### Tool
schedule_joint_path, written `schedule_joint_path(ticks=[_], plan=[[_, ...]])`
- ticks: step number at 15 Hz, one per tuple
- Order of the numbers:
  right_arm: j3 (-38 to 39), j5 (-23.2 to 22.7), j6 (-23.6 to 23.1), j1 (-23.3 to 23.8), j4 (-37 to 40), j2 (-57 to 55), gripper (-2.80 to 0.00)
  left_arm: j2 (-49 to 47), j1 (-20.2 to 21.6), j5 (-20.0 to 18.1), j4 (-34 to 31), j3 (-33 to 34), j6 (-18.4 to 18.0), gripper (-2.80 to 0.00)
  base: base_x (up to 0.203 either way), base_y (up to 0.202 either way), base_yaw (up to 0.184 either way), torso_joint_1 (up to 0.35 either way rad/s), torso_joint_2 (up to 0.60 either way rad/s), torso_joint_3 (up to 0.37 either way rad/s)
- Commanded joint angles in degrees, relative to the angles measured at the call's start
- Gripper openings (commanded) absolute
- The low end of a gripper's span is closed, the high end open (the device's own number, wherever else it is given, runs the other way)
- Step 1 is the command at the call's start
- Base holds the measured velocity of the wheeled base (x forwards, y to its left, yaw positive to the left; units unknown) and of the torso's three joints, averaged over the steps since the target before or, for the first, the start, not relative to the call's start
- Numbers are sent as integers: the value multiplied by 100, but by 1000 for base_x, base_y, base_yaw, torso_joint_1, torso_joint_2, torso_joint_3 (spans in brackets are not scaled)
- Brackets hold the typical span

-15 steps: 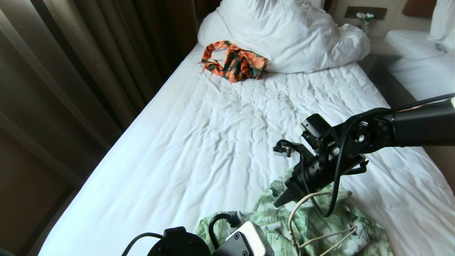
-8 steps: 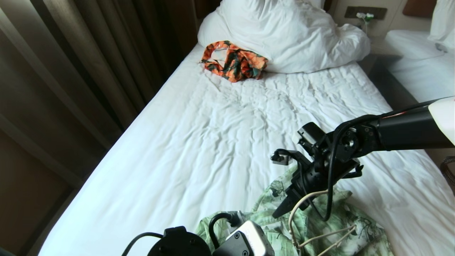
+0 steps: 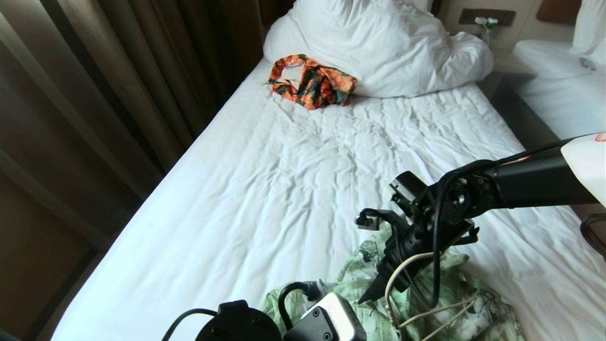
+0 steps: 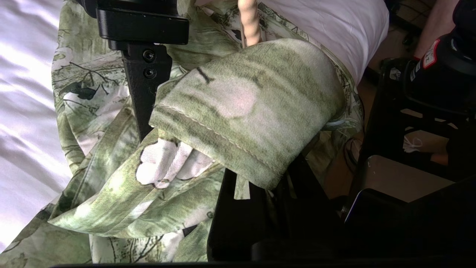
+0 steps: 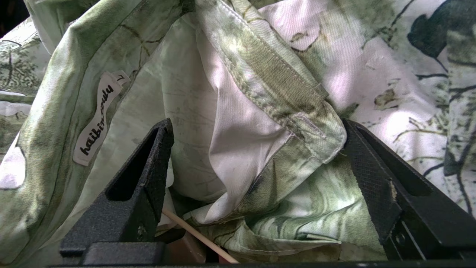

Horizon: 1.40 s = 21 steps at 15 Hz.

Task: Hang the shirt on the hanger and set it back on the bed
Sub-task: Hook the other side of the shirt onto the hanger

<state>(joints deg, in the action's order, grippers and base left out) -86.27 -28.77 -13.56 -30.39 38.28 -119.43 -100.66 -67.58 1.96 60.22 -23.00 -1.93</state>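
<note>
Head view: shirt [image 3: 416, 303], green/white leaf print, lies crumpled at the near edge of the bed [image 3: 265, 199], lower centre-right of frame, partly cut off by the bottom edge. Hanger [image 3: 428, 316], thin cream wire, sits on top of the shirt at lower right; a curved length loops up in front of the right arm's wrist, the straight runs cross the fabric below it.

Right claw [image 3: 371, 293] comes in from the right edge of frame, pointing down and to the left over the shirt, tip just above or at the fabric, can't tell which. In the right wrist view its fingers [image 5: 145, 178] stand wide apart, one each side of a bunched fold at the shirt's collar/placket [image 5: 260, 123]; the fold lies between them, ungripped. Neck label w/ script lettering [image 5: 97, 118] shows at left of that frame, and a thin cream rod of the hanger [image 5: 197, 235] runs near the bottom, under the cloth.

Left claw [image 4: 208, 163]: its camera housing shows at bottom centre of the head view. Left wrist view has one black finger [image 4: 143, 89] at upper left, w/ a hemmed edge of shirt [image 4: 245, 108] draped across the front; fingers closed right down w/ shirt cloth pinched between. Cream hanger end [image 4: 250, 22] pokes in at top centre there.

Elsewhere: orange/dark-green garment [image 3: 310, 81] at top centre, against the white pillows [image 3: 383, 42]. Brown curtains [image 3: 94, 94] fill the left side. Second white bed [image 3: 563, 90] at upper right.
</note>
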Motion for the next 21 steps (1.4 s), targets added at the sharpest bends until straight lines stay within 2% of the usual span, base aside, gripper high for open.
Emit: schedule_joint_path(ticks=[1,10,14,16,21], plan=[[60,-24,-7,-48,31,87,0,11,0,6,34,-2,-1,-280,0,0,0,0,0,0],[260,44,-174,-184,23,-1,0,2,-53,15,34,-2,17,-280,0,0,0,0,0,0],[243,249,-188,-324,-13,-80,0,11,-53,15,34,-2,17,-280,0,0,0,0,0,0],[262,249,-251,-337,-4,-70,-280,11,-53,15,34,-2,17,-280,0,0,0,0,0,0],[279,275,-244,-396,-4,-89,-280,37,-53,15,42,-2,17,-280,0,0,0,0,0,0]])
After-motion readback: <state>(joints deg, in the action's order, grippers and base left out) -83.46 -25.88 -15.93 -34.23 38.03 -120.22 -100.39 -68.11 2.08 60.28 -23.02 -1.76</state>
